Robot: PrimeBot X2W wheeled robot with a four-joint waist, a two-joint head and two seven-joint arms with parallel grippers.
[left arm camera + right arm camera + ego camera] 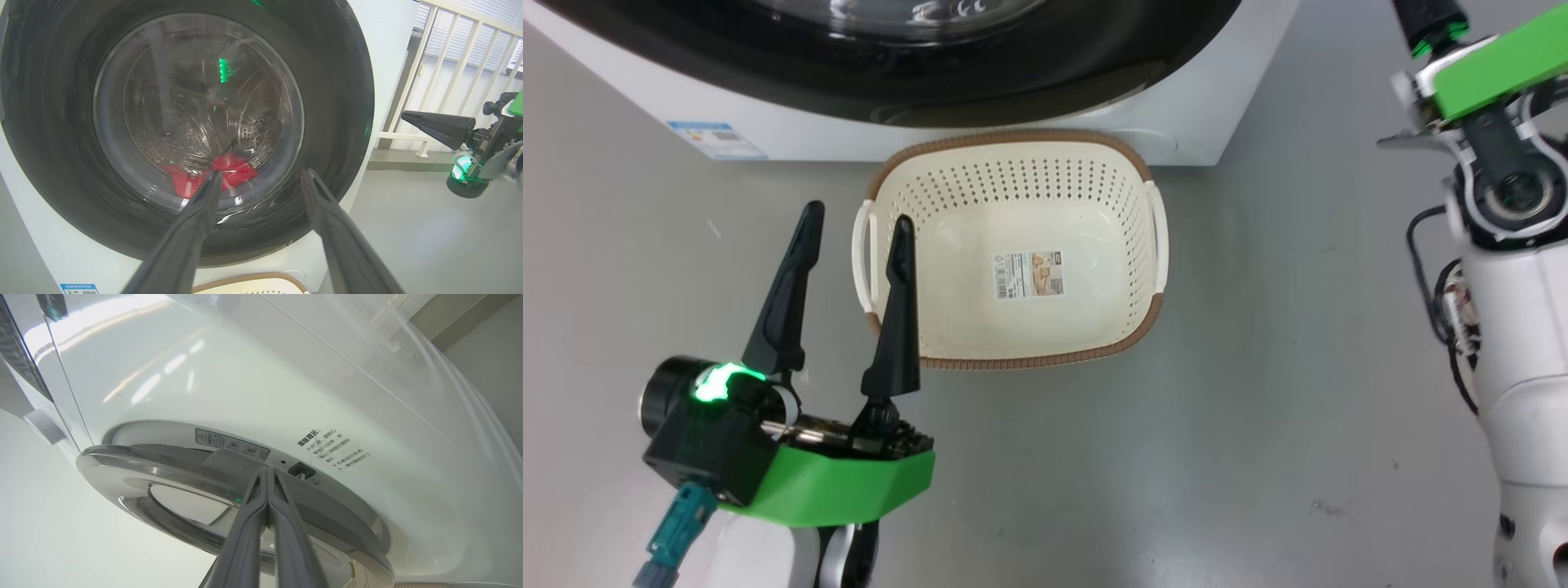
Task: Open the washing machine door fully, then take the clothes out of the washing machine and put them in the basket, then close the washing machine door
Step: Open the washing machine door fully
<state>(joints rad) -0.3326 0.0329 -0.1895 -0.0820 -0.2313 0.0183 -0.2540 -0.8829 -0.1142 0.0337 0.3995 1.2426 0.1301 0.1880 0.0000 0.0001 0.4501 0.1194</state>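
The basket [1013, 140] stands on the floor [1258, 408], just in front of the washing machine [1192, 122]. The red clothes [233, 169] lie low in the drum, behind the glass of the round black door [335, 102]. The left claw [858, 214] is spread wide and holds nothing, its tips beside the basket's left handle. The right claw [267, 470] has its fingers pressed together with nothing between them, pointing at the door's edge.

Top edge cuts off the washing machine door [768, 57], clothes [235, 169] blurred behind glass — paper label [1029, 274] unreadable
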